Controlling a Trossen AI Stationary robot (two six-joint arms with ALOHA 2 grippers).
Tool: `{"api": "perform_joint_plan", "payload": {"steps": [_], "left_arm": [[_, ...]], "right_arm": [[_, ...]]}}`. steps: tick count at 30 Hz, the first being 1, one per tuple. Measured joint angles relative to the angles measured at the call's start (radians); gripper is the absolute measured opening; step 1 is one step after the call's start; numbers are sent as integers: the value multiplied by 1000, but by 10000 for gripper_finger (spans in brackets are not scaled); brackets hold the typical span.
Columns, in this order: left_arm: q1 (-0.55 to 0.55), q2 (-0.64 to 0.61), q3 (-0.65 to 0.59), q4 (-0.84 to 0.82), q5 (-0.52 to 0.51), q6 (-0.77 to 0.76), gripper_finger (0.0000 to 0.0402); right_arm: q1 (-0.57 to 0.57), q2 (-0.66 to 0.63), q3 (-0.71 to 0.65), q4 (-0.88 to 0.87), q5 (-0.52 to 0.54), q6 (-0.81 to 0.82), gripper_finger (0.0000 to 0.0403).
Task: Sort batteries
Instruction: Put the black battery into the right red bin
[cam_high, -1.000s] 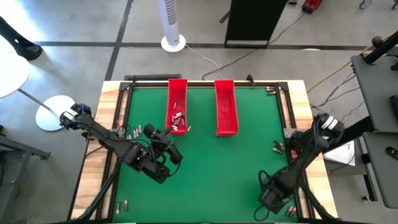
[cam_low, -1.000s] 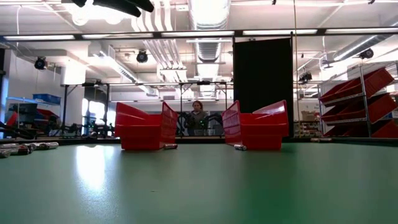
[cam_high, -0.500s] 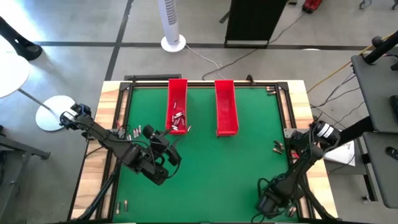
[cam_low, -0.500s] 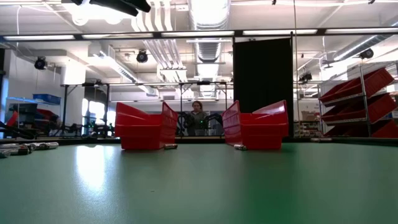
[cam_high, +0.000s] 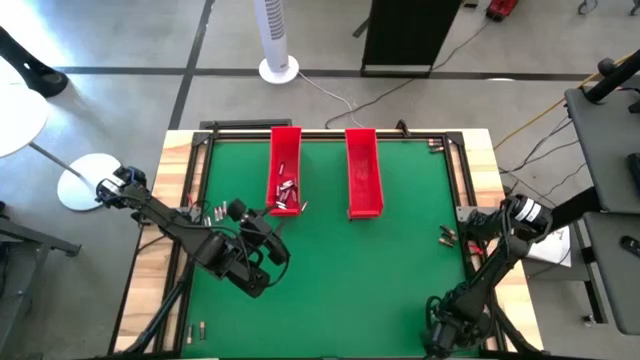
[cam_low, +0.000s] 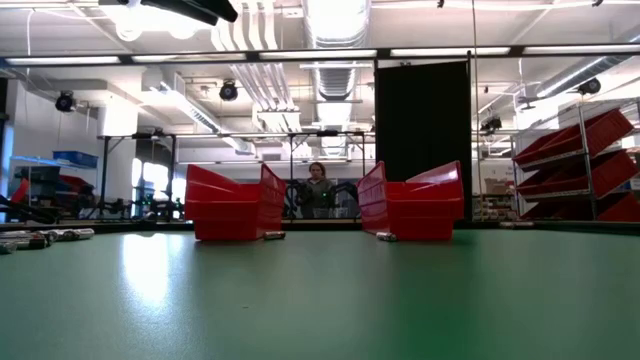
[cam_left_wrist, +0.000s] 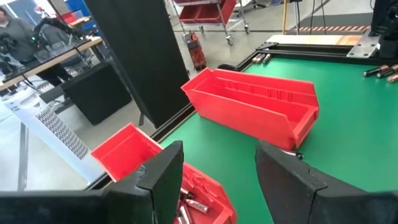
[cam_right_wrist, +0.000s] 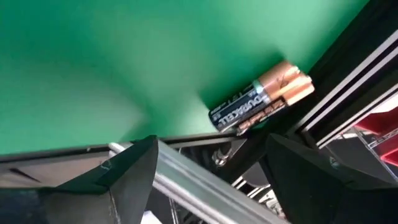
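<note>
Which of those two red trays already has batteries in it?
The left tray, nearer the left gripper: a cluster of batteries lies at its near end. The right tray looks empty.

We see left end effector (cam_left_wrist: 217, 180) fingers apart over green worktop (cam_left_wrist: 348, 124), one red tray (cam_left_wrist: 252, 106) ahead, batteries (cam_left_wrist: 189, 204) in nearer tray (cam_left_wrist: 134, 149).

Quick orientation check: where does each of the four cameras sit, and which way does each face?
High: overhead, looking down; both arms, left gripper near left tray.
Low: table height, facing both red trays; no arm clearly shown.
Left wrist: open fingers, right tray ahead.
Right wrist: open fingers, batteries at table edge.
High, low and left wrist share the trays.
</note>
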Motion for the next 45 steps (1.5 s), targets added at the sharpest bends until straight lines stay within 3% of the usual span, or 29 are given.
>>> {"api": "perform_joint_plan", "payload": {"steps": [12,20,29,34,40,45], "left_arm": [[0,-1,0,-4,-4,-3,180],[0,-1,0,-3,-4,-3,180],[0,-2,-1,-4,-5,-4,180],[0,-2,-1,-5,-4,-4,180],[0,-2,-1,-5,-5,-4,180],[0,-2,-1,-5,-4,-4,180]], "right_arm": [[14,-4,-78,102,-17,-8,300],[14,-30,-104,46,-12,-31,290],[15,-84,-107,4,119,-5,308],[24,-85,-109,30,77,-13,297],[21,-139,-110,29,166,-12,281],[21,-158,-108,33,134,-9,281]]}}
